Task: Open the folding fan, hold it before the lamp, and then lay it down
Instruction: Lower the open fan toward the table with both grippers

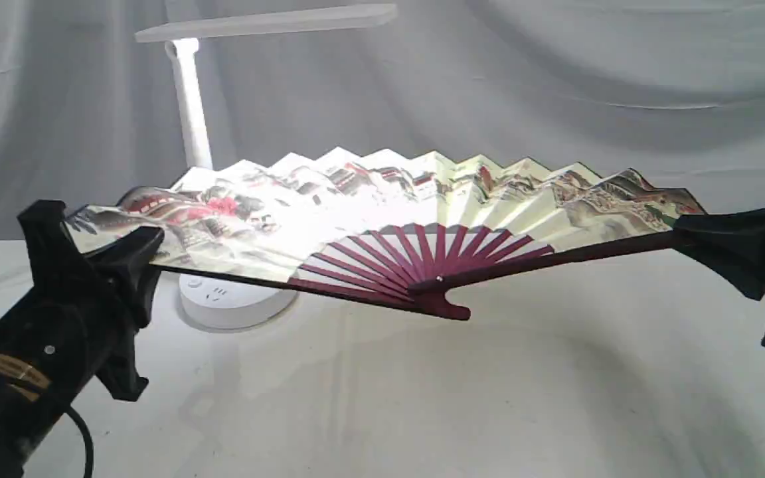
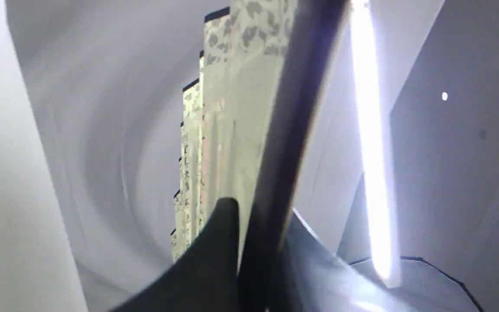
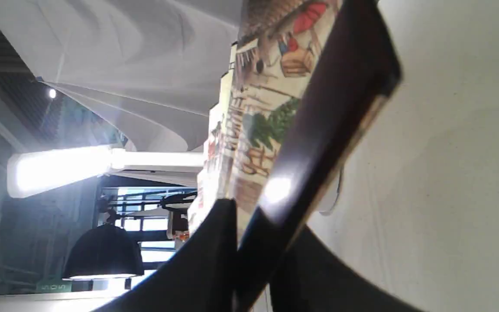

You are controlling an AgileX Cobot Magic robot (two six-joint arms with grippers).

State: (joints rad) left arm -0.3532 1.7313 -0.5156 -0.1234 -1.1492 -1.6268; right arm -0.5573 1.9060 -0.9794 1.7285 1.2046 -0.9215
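Folding fan (image 1: 382, 219) spread, long axis spanning both arms, clear of surface (image 1: 489, 398), before lamp (image 1: 190, 113). Left pincer (image 1: 100, 242) clamps its left end, right pincer (image 1: 684, 232) its right.

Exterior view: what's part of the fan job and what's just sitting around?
Job: folding fan, open, held at both ends by left gripper and right gripper; lamp behind it.
Not job: white backdrop cloth; white table cover; black cable by the left arm.

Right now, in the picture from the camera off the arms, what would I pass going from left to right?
left tool → lamp's stem → folding fan's pivot → right tool
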